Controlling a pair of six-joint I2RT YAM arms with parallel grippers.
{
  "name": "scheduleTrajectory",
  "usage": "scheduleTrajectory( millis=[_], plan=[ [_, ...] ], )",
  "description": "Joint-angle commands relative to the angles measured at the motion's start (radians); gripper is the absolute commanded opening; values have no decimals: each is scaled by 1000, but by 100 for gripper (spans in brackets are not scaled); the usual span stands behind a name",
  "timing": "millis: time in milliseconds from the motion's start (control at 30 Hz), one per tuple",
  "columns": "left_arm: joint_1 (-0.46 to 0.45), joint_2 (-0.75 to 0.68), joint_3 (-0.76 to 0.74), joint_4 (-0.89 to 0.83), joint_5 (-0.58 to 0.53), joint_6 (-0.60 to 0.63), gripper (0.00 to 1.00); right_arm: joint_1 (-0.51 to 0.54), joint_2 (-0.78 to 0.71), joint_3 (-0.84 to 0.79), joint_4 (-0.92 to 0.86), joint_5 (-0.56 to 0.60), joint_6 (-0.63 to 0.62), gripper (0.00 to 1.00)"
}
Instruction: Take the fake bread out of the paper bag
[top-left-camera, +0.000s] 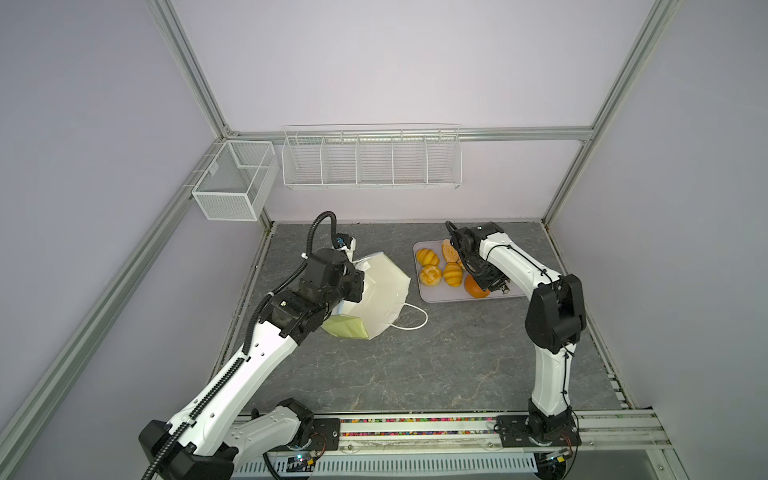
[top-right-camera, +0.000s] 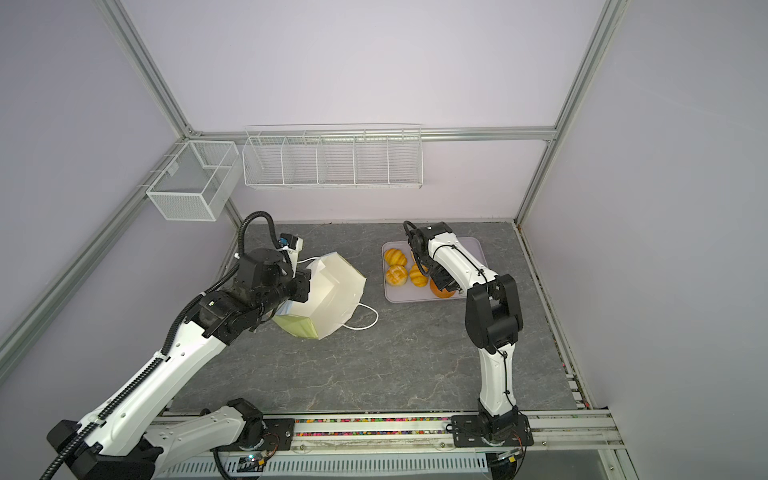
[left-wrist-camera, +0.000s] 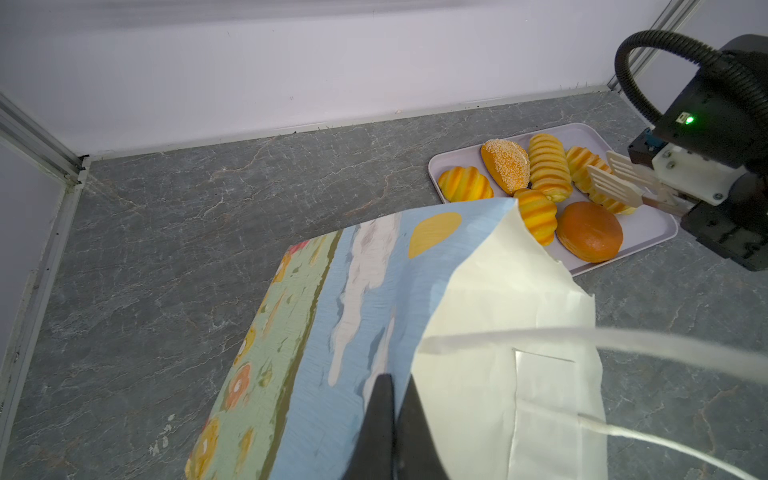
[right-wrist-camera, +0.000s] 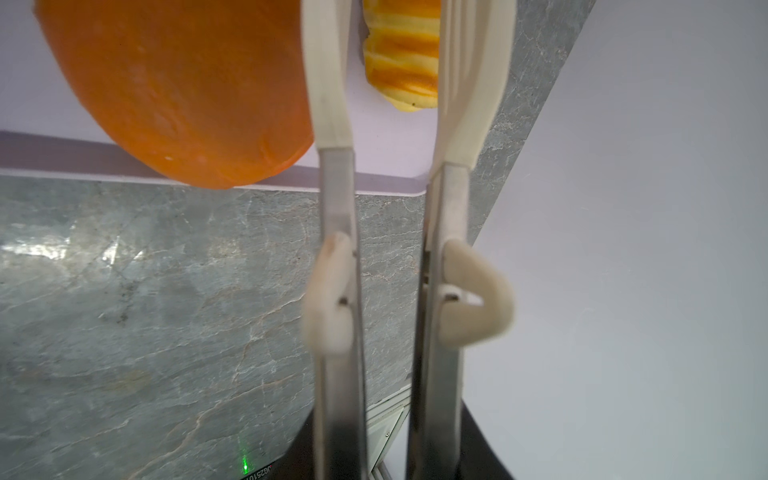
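Observation:
The paper bag (top-left-camera: 384, 291) (top-right-camera: 334, 291) leans on its side left of centre, its white inside turned up. Its blue-sky face (left-wrist-camera: 365, 299) shows in the left wrist view. My left gripper (left-wrist-camera: 397, 379) (top-left-camera: 356, 284) is shut on the bag's rim. Several pieces of fake bread lie on the lilac tray (top-left-camera: 432, 296) (left-wrist-camera: 648, 232): ridged rolls (top-left-camera: 428, 256), a scored bun (top-left-camera: 430, 275), a crumb-topped oval (left-wrist-camera: 506, 166), striped loaves (left-wrist-camera: 549, 166) and a smooth round bun (left-wrist-camera: 589, 237) (right-wrist-camera: 178, 91). My right gripper (right-wrist-camera: 386, 436) (top-left-camera: 496, 284) grips white tongs (left-wrist-camera: 615, 183) (right-wrist-camera: 332, 104). Their blades stand apart and empty beside the round bun.
A white cord handle (top-left-camera: 411, 322) of the bag trails on the grey stone tabletop (top-left-camera: 415, 365). A wire rack (top-left-camera: 372, 162) hangs on the back wall and a mesh basket (top-left-camera: 235, 183) on the left wall. The tray sits near the right wall's frame rail (top-left-camera: 557, 249).

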Motion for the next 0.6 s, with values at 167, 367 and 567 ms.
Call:
scheduleTrajectory(
  millis=[167,367,567],
  plan=[
    [17,-2,19,-36,-36,24,0,39,-124,47,-51,50,48,23],
    [92,56,140,-109,64,25,0,86,-234,26,-28,30,70,21],
    [155,136,268,-138,144,18,0,132,-399,-53,55,-44,78,18]
  ],
)
